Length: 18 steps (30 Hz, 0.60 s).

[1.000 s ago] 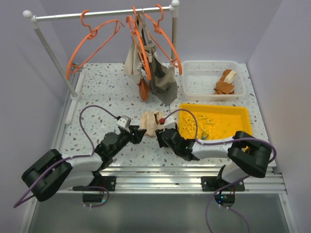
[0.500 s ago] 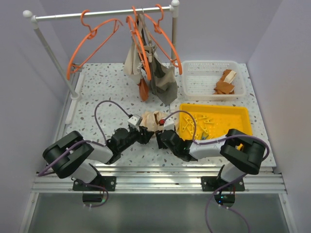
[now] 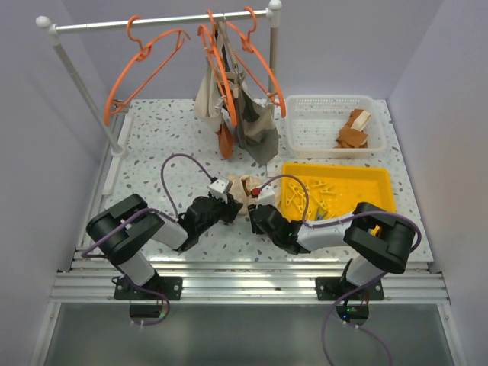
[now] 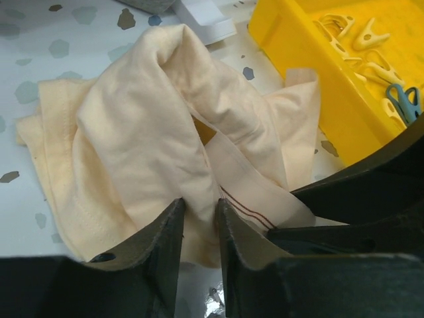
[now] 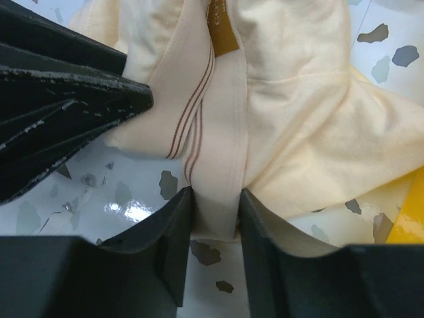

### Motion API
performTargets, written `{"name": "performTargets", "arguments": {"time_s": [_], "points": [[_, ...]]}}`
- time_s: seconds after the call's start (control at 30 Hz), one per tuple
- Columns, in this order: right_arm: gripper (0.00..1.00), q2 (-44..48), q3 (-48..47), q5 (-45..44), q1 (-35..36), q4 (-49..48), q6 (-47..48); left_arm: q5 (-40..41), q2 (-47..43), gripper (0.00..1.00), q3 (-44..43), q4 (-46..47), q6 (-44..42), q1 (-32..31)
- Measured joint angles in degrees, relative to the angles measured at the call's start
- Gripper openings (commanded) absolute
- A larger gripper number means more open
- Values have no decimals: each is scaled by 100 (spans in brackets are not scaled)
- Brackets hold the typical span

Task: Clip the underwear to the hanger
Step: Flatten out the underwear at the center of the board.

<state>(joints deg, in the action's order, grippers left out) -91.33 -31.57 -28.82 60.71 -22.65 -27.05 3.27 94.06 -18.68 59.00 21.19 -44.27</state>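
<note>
Fingers, left gripper [image 4: 200, 213]: narrow, closing on an upright fold of the underwear [image 4: 132, 146], cloth touching both pads
Fingers, right gripper [image 5: 215, 199]: narrow, closing on the brown-striped waistband strip, which fills the gap
Underwear: crumpled heap on the speckled table [image 3: 152, 145], centre, just left of the yellow tray [image 3: 381, 177]; one corner touches the tray wall
Grippers: meet at the heap's near edge, left from the near-left, right from the near-right, tips just beside each other
Tray: loose yellow pegs [image 3: 320, 194] inside
Hanger [image 3: 149, 69]: orange, bare, hooked on the white rail [image 3: 152, 21] at far left, well apart from the underwear
Rail, middle: more orange hangers with garments [image 3: 255, 122] hung from them
Basket [image 3: 305, 114]: white, far right behind the tray, rust-orange cloths [image 3: 352, 133] in its right end
</note>
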Motion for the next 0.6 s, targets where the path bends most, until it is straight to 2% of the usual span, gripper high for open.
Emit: {"name": "performTargets", "arguments": {"time_s": [0.03, 0.23, 0.6], "points": [[29, 0, 0, -4, 0, 4, -2, 74, 13, 20, -7, -22, -26, -7], [28, 190, 0, -57, 0, 365, -2, 496, 28, 1, -52, -223, -149, -11], [29, 634, -22, -680, 7, 1239, 4, 1270, -26, 0, -234, -935, -260, -13]]}}
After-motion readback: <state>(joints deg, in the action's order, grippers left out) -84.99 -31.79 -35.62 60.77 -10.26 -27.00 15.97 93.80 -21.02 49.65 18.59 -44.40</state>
